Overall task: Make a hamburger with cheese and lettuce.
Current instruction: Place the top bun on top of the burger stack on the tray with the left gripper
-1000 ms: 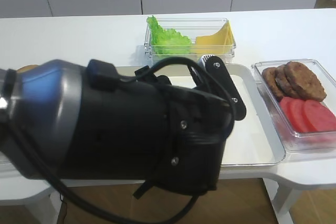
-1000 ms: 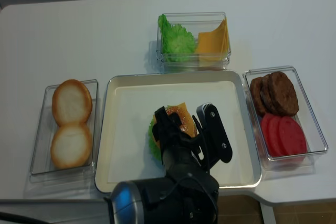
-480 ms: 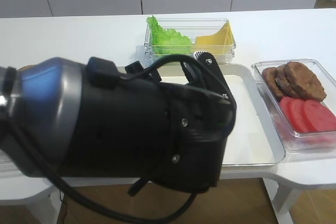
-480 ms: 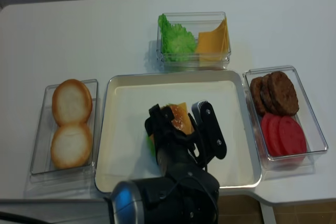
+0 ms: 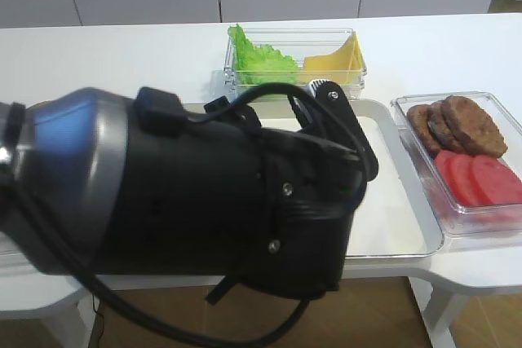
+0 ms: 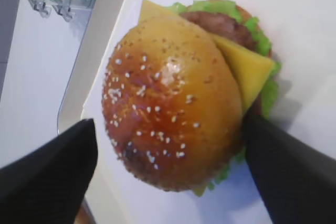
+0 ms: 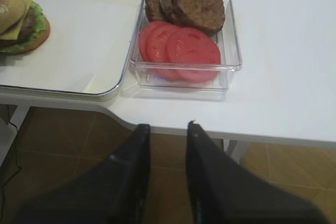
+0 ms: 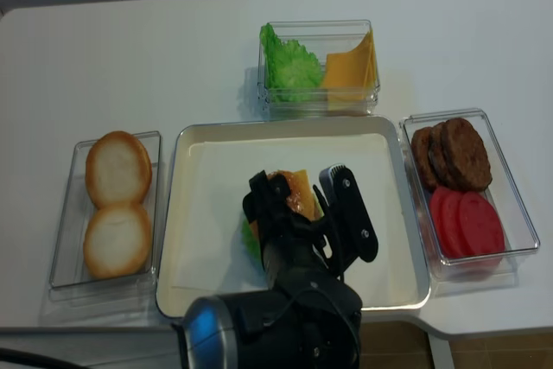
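The hamburger (image 6: 178, 103) sits on the white paper in the tray. Its sesame bun top lies over the yellow cheese (image 6: 244, 66), a brown patty (image 6: 220, 24) and the ruffled lettuce (image 6: 270, 90). My left gripper (image 6: 169, 129) is open astride it. The left finger stands clear of the bun and the right finger is at the cheese and lettuce edge. From above, the hamburger (image 8: 289, 192) shows between the fingers of the left gripper (image 8: 298, 192), with some lettuce to the left of them. My right gripper (image 7: 167, 125) is partly open and empty, in front of the table edge. The hamburger (image 7: 21, 22) lies far to its left.
The tray (image 8: 177, 213) is in the middle. A clear box (image 8: 320, 62) with a lettuce clump and cheese slices stands behind it. A box of patties and tomato slices (image 8: 462, 187) is on the right and a box of bun halves (image 8: 112, 205) on the left. The left arm's body (image 5: 188, 193) blocks the other high view.
My left gripper's jaws have spread wider and come off the bun top. The hamburger stays in place on the tray.
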Available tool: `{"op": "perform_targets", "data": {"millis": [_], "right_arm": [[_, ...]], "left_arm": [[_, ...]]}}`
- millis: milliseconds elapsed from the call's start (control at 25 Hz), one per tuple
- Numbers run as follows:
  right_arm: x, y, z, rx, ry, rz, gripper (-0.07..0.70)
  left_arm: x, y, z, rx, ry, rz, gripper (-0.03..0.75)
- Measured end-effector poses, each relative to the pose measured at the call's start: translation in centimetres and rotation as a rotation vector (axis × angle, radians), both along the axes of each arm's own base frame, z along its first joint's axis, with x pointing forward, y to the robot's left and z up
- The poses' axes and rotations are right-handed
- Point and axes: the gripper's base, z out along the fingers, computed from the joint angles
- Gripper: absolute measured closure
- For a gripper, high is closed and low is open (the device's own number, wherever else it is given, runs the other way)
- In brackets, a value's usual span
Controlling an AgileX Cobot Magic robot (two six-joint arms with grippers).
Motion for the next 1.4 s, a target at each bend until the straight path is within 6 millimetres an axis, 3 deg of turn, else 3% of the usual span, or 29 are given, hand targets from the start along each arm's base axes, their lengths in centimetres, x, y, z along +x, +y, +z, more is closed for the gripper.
{"op": "perform_targets", "data": {"millis": [440, 920, 1120, 1400], "right_arm": [[0.0, 0.0, 0.0, 0.000, 0.000, 0.000, 0.438], [0.0, 0.0, 0.0, 0.001, 0.000, -0.001, 0.438], [0.0, 0.0, 0.0, 0.001, 0.000, -0.001, 0.438], [0.0, 0.0, 0.0, 0.001, 0.000, -0.001, 0.438]], "left_arm": [[0.1, -0.7, 0.5, -0.047, -0.001, -0.031, 0.048], [1.2, -3.0, 7.9, -0.177, -0.029, -0.050, 0.068], [3.2, -1.4, 9.7, -0.178, 0.068, 0.035, 0.074], [6.7, 3.1, 10.0, -0.248, 0.248, 0.197, 0.074]]}}
